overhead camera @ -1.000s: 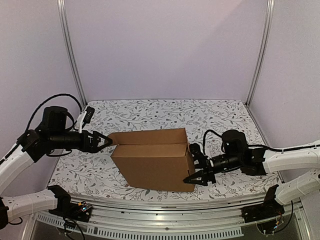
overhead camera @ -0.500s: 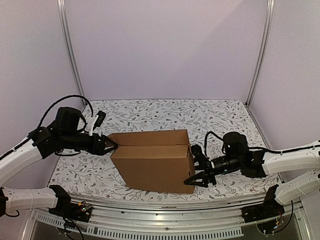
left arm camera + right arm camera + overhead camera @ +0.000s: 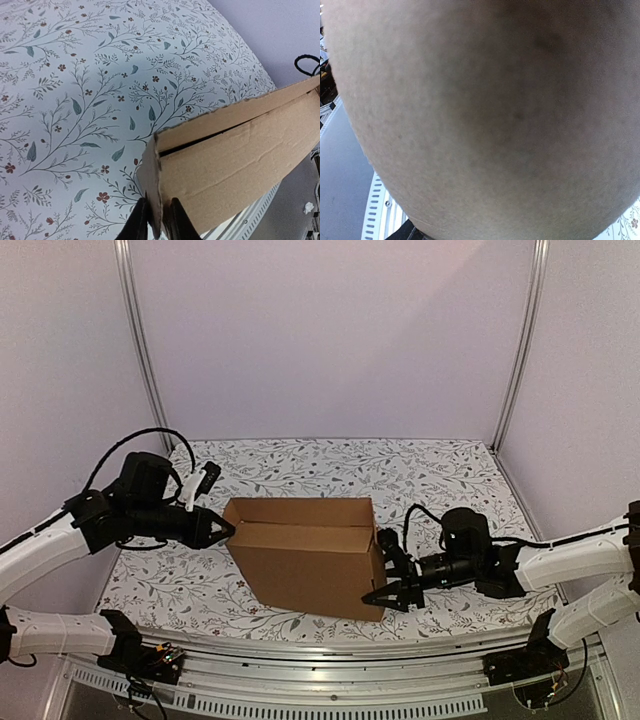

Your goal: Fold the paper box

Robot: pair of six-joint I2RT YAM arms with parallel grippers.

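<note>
The paper box point(image 3: 310, 565) is a plain brown cardboard box standing in the middle of the table, its top flaps partly open. My left gripper point(image 3: 228, 530) is at the box's upper left corner. In the left wrist view the left gripper point(image 3: 156, 220) is shut on the thin left end wall of the paper box point(image 3: 235, 160), one finger on each side. My right gripper point(image 3: 383, 570) is closed on the box's lower right corner, its fingers held apart by the cardboard. Blurred cardboard point(image 3: 495, 115) fills the right wrist view and hides that gripper's fingers.
A floral cloth point(image 3: 300, 465) covers the table. Metal frame posts point(image 3: 145, 350) stand at the back corners before lilac walls. A perforated metal rail point(image 3: 330, 690) runs along the near edge. Cables loop over both arms.
My left gripper moved right to the box's left end and shut on its wall. The box's left side shifted a little. The right gripper edged left against the box, still gripping it.
</note>
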